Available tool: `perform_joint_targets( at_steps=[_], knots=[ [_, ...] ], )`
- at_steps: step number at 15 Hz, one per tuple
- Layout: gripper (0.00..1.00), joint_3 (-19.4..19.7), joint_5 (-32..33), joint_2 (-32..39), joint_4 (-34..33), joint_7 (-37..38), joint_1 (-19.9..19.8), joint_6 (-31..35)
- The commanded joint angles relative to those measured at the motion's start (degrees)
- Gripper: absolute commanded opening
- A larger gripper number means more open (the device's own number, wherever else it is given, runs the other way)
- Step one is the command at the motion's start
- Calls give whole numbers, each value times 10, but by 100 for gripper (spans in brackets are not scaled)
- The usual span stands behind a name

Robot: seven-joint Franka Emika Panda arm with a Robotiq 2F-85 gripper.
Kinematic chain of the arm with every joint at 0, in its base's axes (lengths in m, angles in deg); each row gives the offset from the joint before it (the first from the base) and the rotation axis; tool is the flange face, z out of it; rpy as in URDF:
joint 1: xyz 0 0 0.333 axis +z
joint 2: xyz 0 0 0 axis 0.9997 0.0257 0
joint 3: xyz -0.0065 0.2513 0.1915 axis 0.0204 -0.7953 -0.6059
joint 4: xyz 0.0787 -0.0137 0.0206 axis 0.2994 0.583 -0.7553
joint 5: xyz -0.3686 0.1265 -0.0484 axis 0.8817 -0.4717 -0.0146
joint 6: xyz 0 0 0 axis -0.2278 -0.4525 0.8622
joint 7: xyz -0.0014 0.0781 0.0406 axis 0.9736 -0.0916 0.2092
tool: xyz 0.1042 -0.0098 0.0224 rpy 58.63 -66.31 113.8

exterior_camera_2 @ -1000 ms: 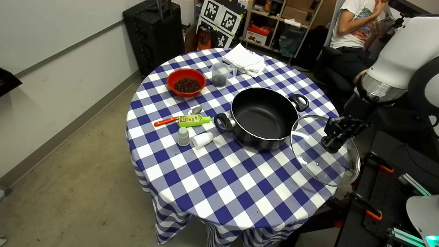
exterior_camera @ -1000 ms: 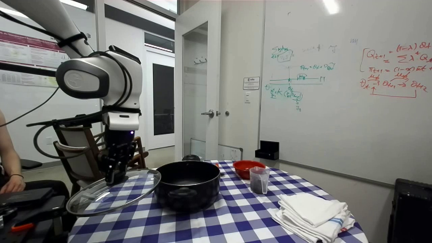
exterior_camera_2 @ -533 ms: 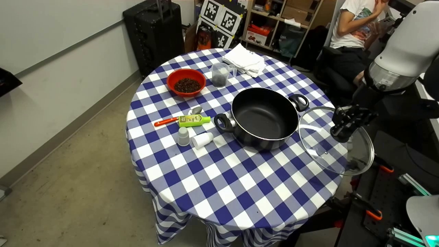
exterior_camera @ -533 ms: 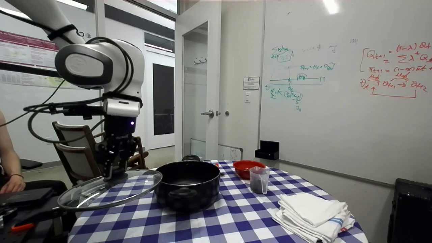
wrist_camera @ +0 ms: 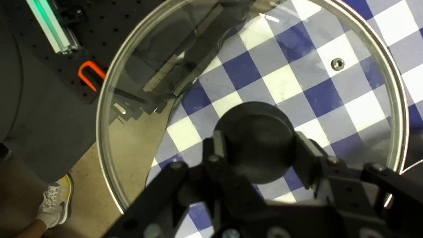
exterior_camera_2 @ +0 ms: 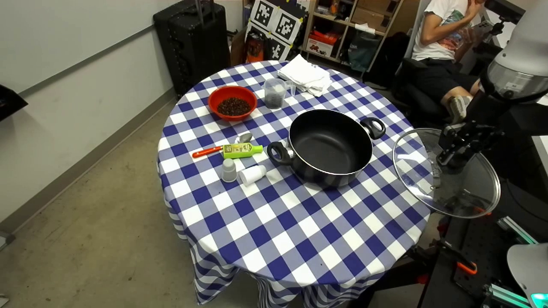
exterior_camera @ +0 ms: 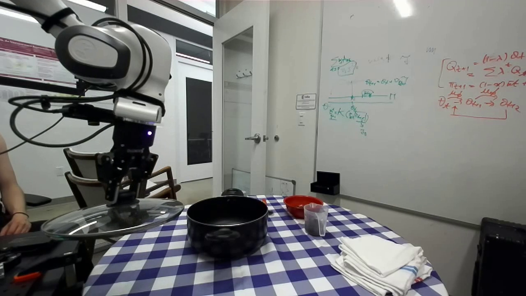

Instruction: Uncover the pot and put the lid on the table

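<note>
Your claw is clamping the domed clear-glass lid by its dark knob, and you are drawing it farther from the uncovered squat black pot. Beneath the claw, the lid is overhanging the edge of the round blue-and-white checked desk, probably needing to swing back inward. Past the pot, a round red bowl is resting; a white-shirted person is sitting apart.

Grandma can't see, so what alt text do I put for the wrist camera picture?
A black gripper holds the dark knob of a round glass lid with a metal rim. Through the glass shows the edge of a blue-and-white checked table; a sneaker is at lower left.
</note>
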Motion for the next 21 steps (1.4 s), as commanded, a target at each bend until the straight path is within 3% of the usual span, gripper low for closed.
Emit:
perform_joint_targets(
  at_steps=[1, 11, 21],
  knots=[
    [25, -3, 1, 1, 1, -11, 2, -10],
    [25, 8, -21, 100, 8, -70, 12, 33],
    [25, 30, -26, 178, 9, -47, 9, 162]
  ],
)
